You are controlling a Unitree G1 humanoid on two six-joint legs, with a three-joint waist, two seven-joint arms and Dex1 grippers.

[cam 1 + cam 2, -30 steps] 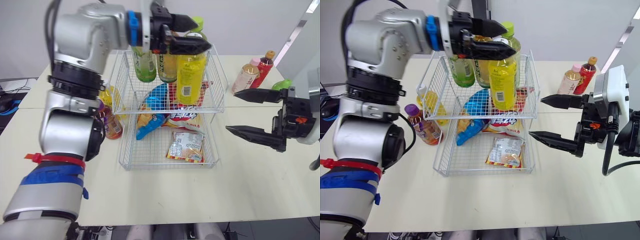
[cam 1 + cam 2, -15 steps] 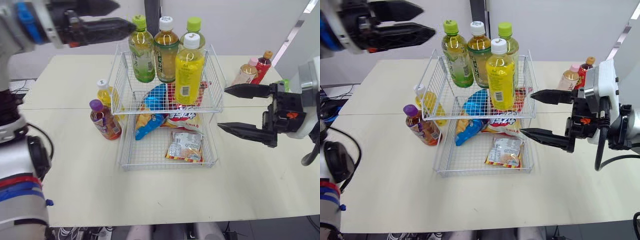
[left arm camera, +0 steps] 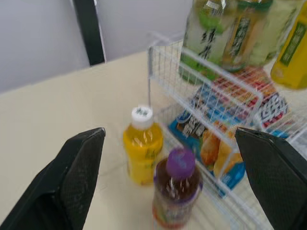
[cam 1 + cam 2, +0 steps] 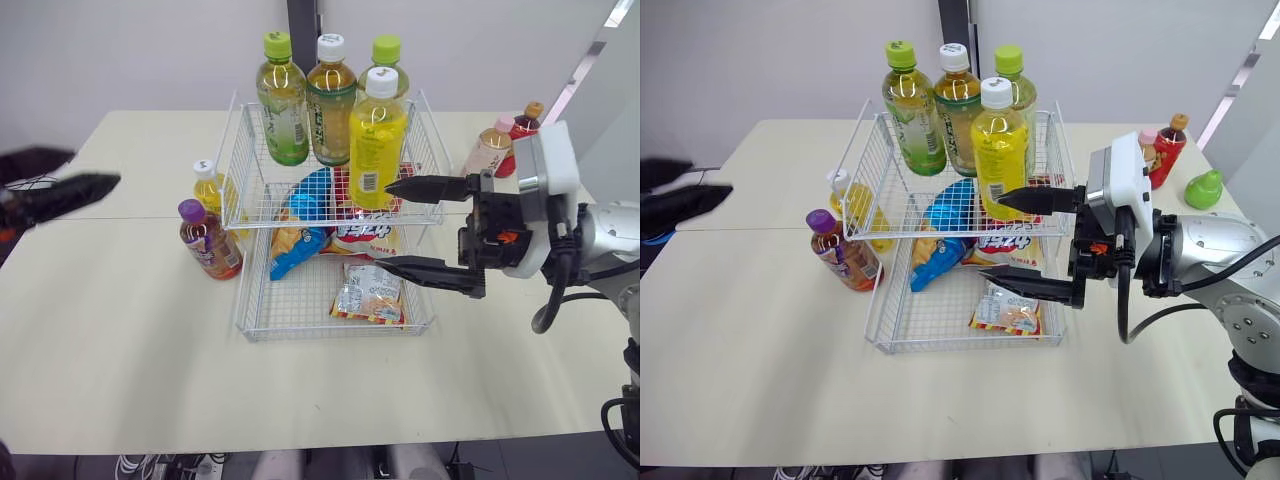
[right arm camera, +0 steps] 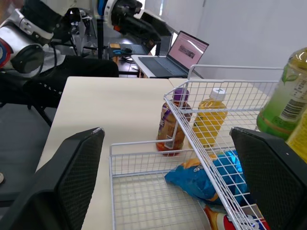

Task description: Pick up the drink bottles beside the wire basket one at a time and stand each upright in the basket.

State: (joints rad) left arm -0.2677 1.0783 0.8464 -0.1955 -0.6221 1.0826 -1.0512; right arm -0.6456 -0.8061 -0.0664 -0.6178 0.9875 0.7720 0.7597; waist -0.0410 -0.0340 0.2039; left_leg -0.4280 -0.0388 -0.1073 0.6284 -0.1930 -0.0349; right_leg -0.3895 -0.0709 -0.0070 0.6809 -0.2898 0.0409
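**Step in hand (judged): approach to the next loose bottle.** Two bottles stand upright on the table (image 4: 150,360) just left of the wire basket (image 4: 330,336). The purple-capped bottle (image 4: 209,240) is the nearer, and the small yellow bottle (image 4: 208,188) is just behind it. A pink bottle (image 4: 488,150) and a red bottle (image 4: 524,120) wait at the far right. The upper tier already holds four upright bottles, the large yellow bottle (image 4: 377,135) foremost. Snack packets (image 4: 370,292) lie in the lower tier.

**Doing it well.** Take the purple-capped bottle first, since it blocks the way to the one behind. Close on its body below the shoulder, with both fingers clear of the basket wire. Lift it straight up above the upper rim and set it down in a free gap, away from the standing bottles.

**Claws.** The left gripper (image 3: 169,129) is spread wide and holds nothing. It is well left of the basket, and its wrist view frames both loose bottles between the fingers. It is blurred in the head views, so its exact aim is uncertain. The right gripper (image 4: 383,224) is also spread wide and empty. It hangs at the basket's right front, its upper finger close to the large yellow bottle, apparently without touching.
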